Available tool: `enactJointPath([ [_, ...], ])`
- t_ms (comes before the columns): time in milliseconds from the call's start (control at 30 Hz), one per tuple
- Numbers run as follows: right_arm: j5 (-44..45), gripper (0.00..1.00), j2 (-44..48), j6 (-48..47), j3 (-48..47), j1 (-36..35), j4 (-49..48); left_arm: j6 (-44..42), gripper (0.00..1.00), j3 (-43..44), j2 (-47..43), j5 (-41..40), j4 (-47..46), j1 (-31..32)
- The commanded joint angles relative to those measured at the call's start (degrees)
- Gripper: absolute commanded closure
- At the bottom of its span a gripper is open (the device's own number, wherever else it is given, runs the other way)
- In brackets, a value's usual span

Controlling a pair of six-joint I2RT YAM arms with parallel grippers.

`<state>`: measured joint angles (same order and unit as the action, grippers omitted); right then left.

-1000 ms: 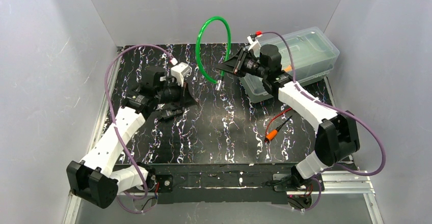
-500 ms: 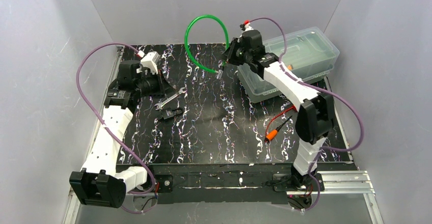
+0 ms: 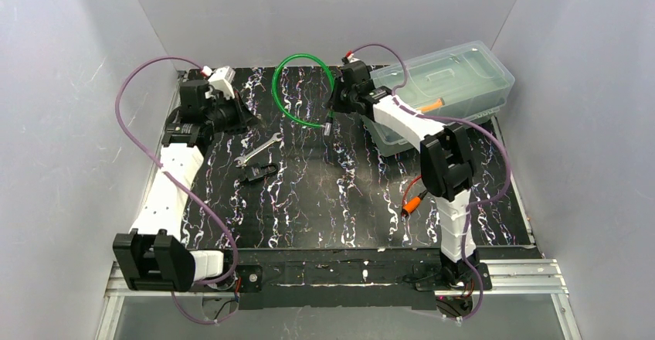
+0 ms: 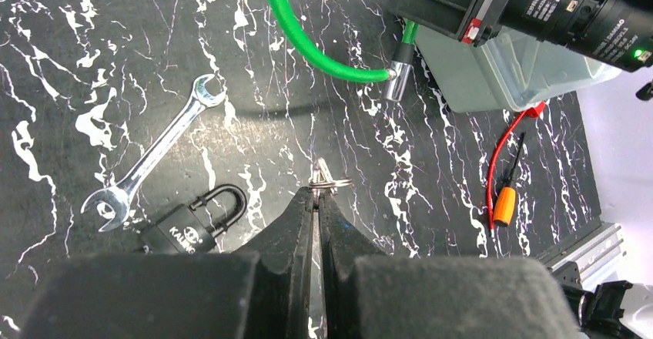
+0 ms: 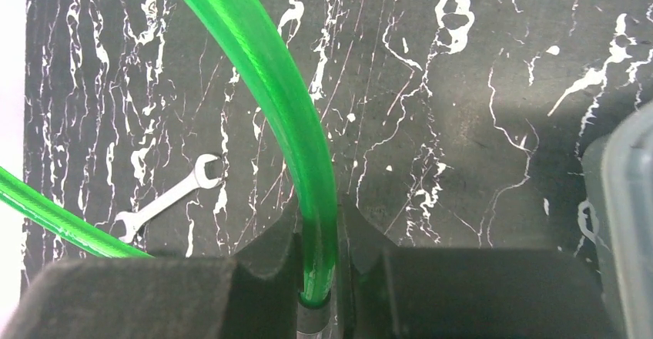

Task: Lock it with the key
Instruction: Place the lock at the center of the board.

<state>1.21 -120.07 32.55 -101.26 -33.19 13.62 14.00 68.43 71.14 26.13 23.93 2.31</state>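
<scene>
**Desk:** Where does the locking job stand?

**Operator:** Near its end, I'd say. My left tool (image 4: 317, 194) hangs above the bench (image 3: 332, 201) at its far left, jaws pressed together on the key (image 4: 324, 179). Only the small metal ring and tip show past the fingertips. The padlock (image 4: 183, 225) lies flat on the bench below, well apart from the key, just beside a wrench (image 4: 151, 156).

**Desk:** Is the padlock fastened?

**Operator:** I can't tell from here whether its shackle is seated. The key is not in it, but the job is on the green cable lock, where no insertion or turning is left to do.

**Desk:** And your other arm?

**Operator:** My right tool (image 5: 317, 227) is clamped on the green cable (image 5: 286, 100), holding the loop up over the far side of the bench, near the clear box (image 3: 463, 73). The cable's metal end (image 4: 396, 82) has the other end plugged into its side, closing the loop.

**Desk:** What remains, then?

**Operator:** In my judgement, almost nothing. The key is in hand, and it has only to be put down, as has the closed cable lock. An orange-handled screwdriver (image 4: 504, 200) lies off to the right, clear of all this.
</scene>
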Motion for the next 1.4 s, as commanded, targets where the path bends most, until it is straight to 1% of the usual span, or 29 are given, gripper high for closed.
enactJointPath([
  [0,2.36,0.99,-1.99,-0.64,-6.14,-1.07,-3.78,1.94,1.00,2.61,3.20,0.58,-5.81,-0.27],
  [133,3.75,0.99,-5.55,-0.87,-8.83,-1.45,-3.19,4.27,1.00,2.12,5.45,1.79,-9.10,-0.32],
  [267,6.80,0.98,-9.05,-0.40,-10.64,-1.78,-3.14,5.00,1.00,0.91,5.80,1.59,-11.10,-0.40],
  [400,9.55,0.96,-13.32,0.72,-13.61,-1.79,-1.96,5.70,1.00,-0.37,5.99,2.07,-11.95,-0.97],
  [533,10.63,0.87,-16.37,0.85,-15.51,-1.79,-2.41,9.28,1.00,-1.68,6.52,4.26,-13.19,-2.17],
  [600,11.40,0.87,-17.62,0.91,-16.58,-1.79,-2.69,11.12,1.00,-2.42,6.66,5.11,-14.49,-2.22],
  [733,14.74,0.83,-20.10,0.56,-19.26,-1.79,-2.13,11.74,1.00,-3.00,6.99,4.59,-15.23,-2.50],
  [800,16.92,0.79,-21.09,0.37,-20.29,-1.79,-2.05,11.83,1.00,-3.32,7.20,4.71,-15.48,-4.36],
  [933,19.27,0.60,-22.93,-0.09,-21.84,-1.79,-1.98,12.06,1.00,-4.22,7.36,4.96,-16.00,-5.11],
  [967,19.51,0.58,-23.21,-0.56,-21.88,-1.79,-2.44,12.02,1.00,-4.37,7.38,4.93,-16.09,-5.24],
  [1067,20.09,0.55,-24.17,-1.82,-22.19,-1.79,-3.30,12.18,1.00,-4.59,7.58,4.93,-16.30,-5.62],
  [1167,19.55,0.54,-24.22,-2.38,-21.79,-1.79,-3.82,12.03,1.00,-4.81,7.82,5.46,-16.80,-5.86],
  [1300,15.77,0.48,-22.00,-4.07,-19.41,-1.79,-5.71,10.06,1.00,-3.43,9.28,5.67,-16.75,-5.82],
  [1367,13.17,0.43,-19.58,-5.38,-17.30,-1.79,-7.24,8.86,1.00,-2.15,10.30,5.09,-17.07,-5.83],
])
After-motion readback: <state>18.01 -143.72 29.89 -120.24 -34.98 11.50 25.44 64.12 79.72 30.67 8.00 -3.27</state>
